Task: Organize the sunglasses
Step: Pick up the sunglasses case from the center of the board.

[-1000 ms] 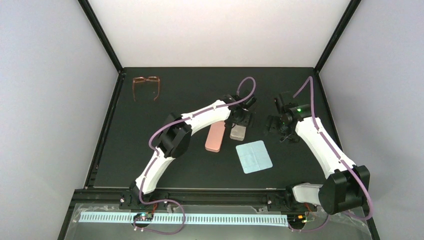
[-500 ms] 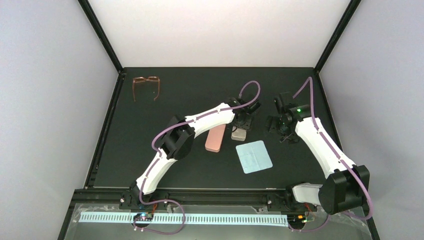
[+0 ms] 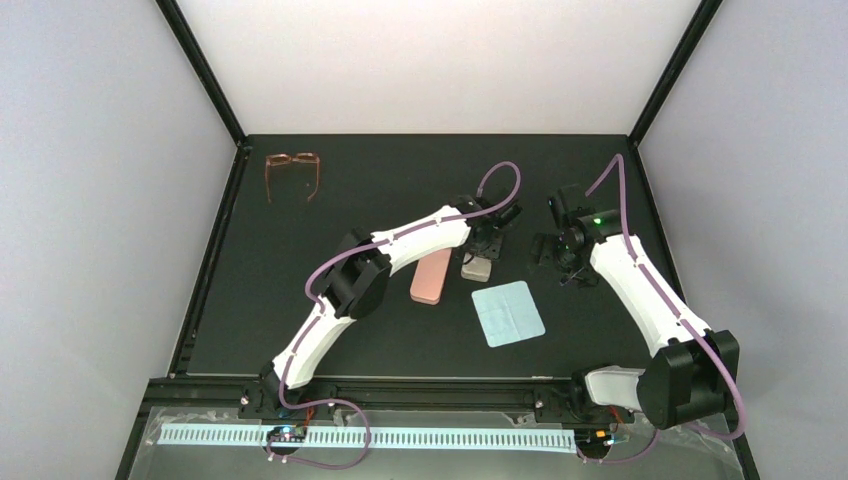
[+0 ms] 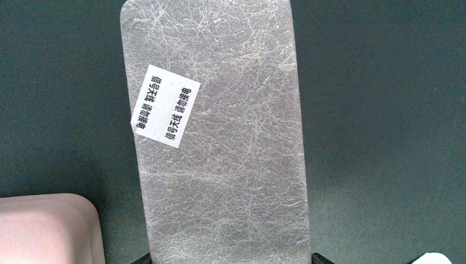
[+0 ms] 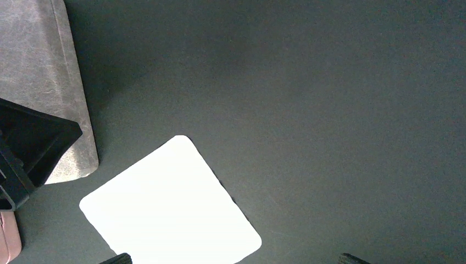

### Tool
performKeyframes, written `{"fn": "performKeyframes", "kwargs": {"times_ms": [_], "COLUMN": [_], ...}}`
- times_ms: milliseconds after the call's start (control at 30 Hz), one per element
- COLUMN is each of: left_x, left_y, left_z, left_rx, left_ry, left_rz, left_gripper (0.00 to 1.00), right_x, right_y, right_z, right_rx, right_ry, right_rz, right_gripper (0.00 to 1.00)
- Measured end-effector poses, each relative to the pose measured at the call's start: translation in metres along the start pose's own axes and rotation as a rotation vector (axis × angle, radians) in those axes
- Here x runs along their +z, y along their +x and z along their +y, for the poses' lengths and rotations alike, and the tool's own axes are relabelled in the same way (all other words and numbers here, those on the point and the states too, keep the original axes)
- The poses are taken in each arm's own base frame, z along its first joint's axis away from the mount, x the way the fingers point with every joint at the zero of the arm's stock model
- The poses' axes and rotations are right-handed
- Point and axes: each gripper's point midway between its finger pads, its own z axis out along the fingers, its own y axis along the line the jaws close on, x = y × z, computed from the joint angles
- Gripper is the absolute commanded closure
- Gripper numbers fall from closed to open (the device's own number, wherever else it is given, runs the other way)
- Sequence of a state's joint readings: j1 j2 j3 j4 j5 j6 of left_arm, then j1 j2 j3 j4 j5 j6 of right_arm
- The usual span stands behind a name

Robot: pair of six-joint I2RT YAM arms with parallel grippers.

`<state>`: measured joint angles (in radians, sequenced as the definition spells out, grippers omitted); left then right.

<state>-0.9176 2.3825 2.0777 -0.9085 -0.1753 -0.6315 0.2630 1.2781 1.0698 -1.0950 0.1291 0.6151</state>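
Observation:
No black-framed sunglasses show in any view. The grey case (image 4: 220, 137), with a white label, lies beside the pink case (image 3: 431, 275) at mid-table. My left gripper (image 4: 229, 258) sits over the grey case's (image 3: 476, 270) far end, its fingertips (image 4: 144, 258) flush against both long sides. My right gripper (image 5: 235, 258) is open and empty, hovering above the mat to the right of the cases (image 3: 560, 262), beyond a corner of the light blue cloth (image 5: 170, 203).
A pair of brown-framed glasses (image 3: 293, 172) lies at the far left corner of the black mat. The cloth (image 3: 507, 312) lies flat in front of the cases. The pink case's corner shows in the left wrist view (image 4: 46, 231). Black frame posts edge the table.
My left arm has shifted slightly right and its gripper has settled over the grey case. The right gripper has barely shifted.

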Motion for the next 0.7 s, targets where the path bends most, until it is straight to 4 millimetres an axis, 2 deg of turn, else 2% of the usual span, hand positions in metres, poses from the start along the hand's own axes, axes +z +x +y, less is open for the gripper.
{"fn": "performKeyframes", "kwargs": {"times_ms": [133,233,300,400,533,600,700], "left_x": [-0.009,-0.033,-0.063,-0.119,-0.194,-0.218,-0.233], "left_y": [-0.005,-0.016,-0.027,-0.051,-0.073,-0.077,-0.070], "left_z": [0.001,-0.001,0.003,0.014,0.039,0.049,0.056], "left_rx": [-0.002,-0.009,-0.021,-0.054,-0.087,-0.093,-0.086], "left_ry": [0.029,0.107,0.171,0.282,0.404,0.446,0.483], "left_rz": [0.001,-0.008,-0.032,-0.101,-0.216,-0.255,-0.264], "left_gripper": [0.63,0.66,0.67,0.71,0.72,0.72,0.73], "right_x": [-0.005,-0.020,-0.034,-0.059,-0.088,-0.098,-0.113], "right_y": [-0.004,-0.014,-0.022,-0.034,-0.043,-0.047,-0.051], "right_z": [0.002,0.007,0.013,0.028,0.049,0.059,0.082], "right_rx": [-0.007,-0.004,0.001,0.008,0.015,0.020,0.021], "right_ry": [-0.011,-0.046,-0.087,-0.188,-0.339,-0.400,-0.533], "right_rz": [-0.015,-0.061,-0.099,-0.160,-0.217,-0.226,-0.224], "right_gripper": [0.00,0.00,0.00,0.00,0.00,0.00,0.00]}}
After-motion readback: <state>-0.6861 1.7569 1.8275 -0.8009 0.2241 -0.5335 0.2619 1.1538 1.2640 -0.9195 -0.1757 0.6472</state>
